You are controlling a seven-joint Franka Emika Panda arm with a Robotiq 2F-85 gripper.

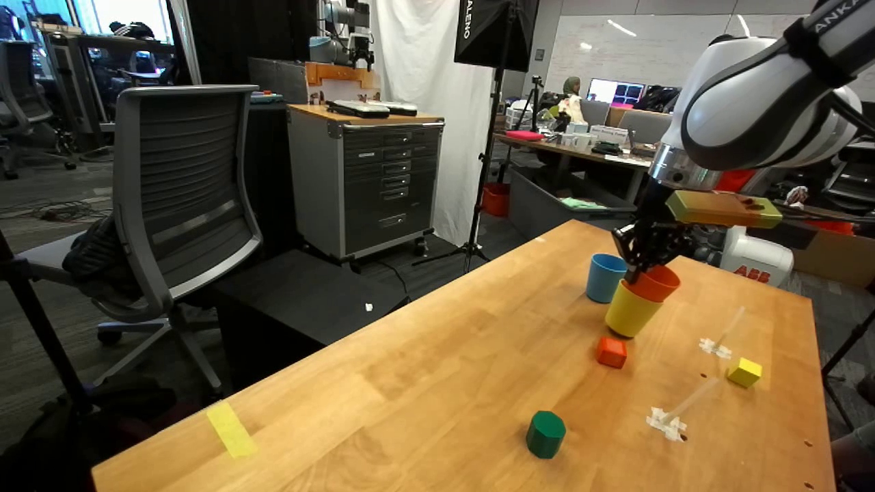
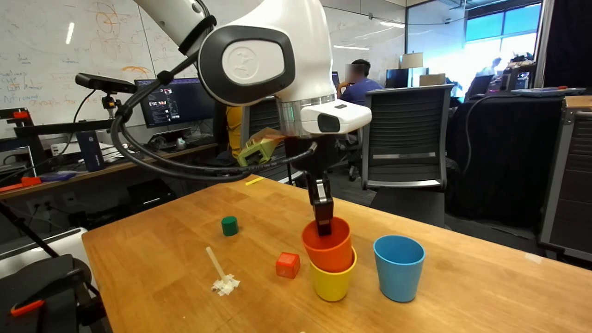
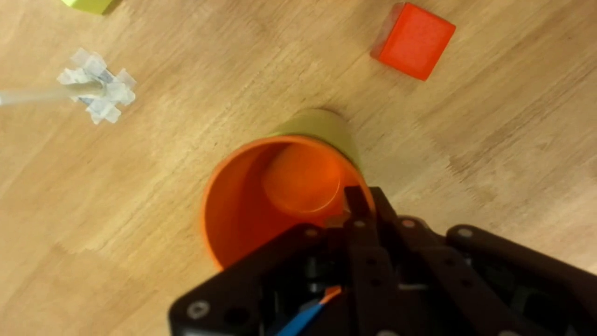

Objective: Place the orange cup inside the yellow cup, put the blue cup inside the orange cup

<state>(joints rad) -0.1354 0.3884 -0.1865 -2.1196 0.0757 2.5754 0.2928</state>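
— Closest to the wrist camera you have your tool (image 3: 368, 198), its jaws straddling the rim of the orange cup (image 3: 280, 193), one inside and one outside.

— Gripping it?

— Yes, you're clamped on that cup's wall. The orange cup sits partway down in the yellow cup (image 3: 322, 123), its rim standing above the yellow rim; you can check that in both exterior views. The yellow cup rests on the wooden counter (image 1: 410, 396).

— And the blue cup (image 2: 399, 273)?

— Upright on the counter, just beside the yellow cup; in an exterior view you see a gap between the two.

— What else is close by?

— On the yellow cup's other side you have a red block (image 3: 417, 42), near but apart from it. In the wrist view a pale stick (image 3: 53, 93) rises out of white tape (image 3: 115, 93) on the counter. Near such a stick, in an exterior view, lies a yellow block (image 1: 745, 372); well apart from the cups stands a green block (image 1: 545, 434).

— Farther off?

— Past the counter's edge, in an exterior view, you can see a gray chair (image 2: 404, 138), and farther back a person (image 2: 364, 91) in a purple shirt.
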